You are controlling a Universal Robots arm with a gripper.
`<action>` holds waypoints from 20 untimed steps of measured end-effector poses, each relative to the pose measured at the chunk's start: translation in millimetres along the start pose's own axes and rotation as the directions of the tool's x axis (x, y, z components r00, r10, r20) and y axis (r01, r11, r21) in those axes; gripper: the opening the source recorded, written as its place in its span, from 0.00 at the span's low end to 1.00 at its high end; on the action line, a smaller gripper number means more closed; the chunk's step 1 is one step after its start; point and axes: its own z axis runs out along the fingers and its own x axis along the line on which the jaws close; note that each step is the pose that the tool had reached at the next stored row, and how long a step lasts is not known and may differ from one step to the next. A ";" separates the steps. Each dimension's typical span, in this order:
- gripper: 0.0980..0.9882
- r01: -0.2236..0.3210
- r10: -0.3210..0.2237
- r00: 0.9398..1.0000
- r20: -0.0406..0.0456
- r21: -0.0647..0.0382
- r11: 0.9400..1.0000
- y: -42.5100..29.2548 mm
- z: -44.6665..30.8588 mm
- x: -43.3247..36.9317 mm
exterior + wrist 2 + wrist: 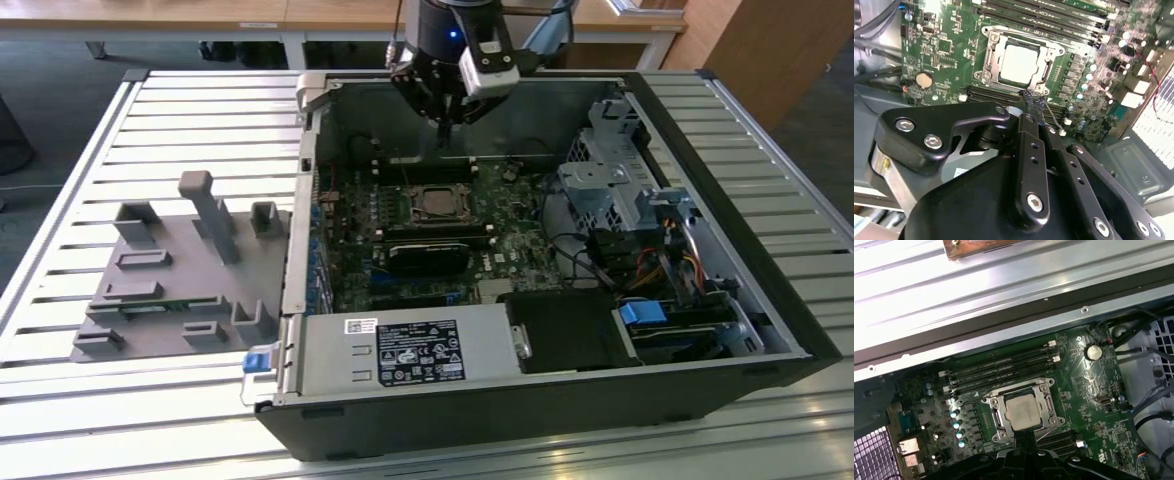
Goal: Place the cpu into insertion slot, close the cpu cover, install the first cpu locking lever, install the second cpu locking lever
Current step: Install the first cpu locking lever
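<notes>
Dull silver metal, the cpu (pixel 1021 62) (pixel 1021 411) (pixel 437 203) sits flat in the insertion slot (pixel 1045 70), just ahead of the hand's fingertips in both wrist views. The cpu cover (pixel 1024 41) (pixel 1024 390), a thin silver frame, lies down around it, so the chip's face shows through the window. The hand (pixel 1032 98) (pixel 447 118) (pixel 1023 440) hangs above the socket's near edge with its two dark fingers drawn together to a point. A thin metal lever (pixel 1051 117) runs slantwise right beside the tips; they do not pinch it. Beyond the socket from the hand lie the long black memory slots (pixel 999 367), and off to one side a round coin battery (pixel 924 80) (pixel 1093 351), all on the green motherboard (pixel 944 45) (pixel 521 230). In the exterior view the board sits inside an open black computer case (pixel 534 415), which rests on a slatted metal table (pixel 80 130). A grey fixture tray (pixel 174 290) lies well away from the hand, toward the exterior view's left.
</notes>
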 end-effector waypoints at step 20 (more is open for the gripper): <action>0.01 0.208 -0.208 0.978 -0.002 0.000 0.978 -1.0 9.7 3.2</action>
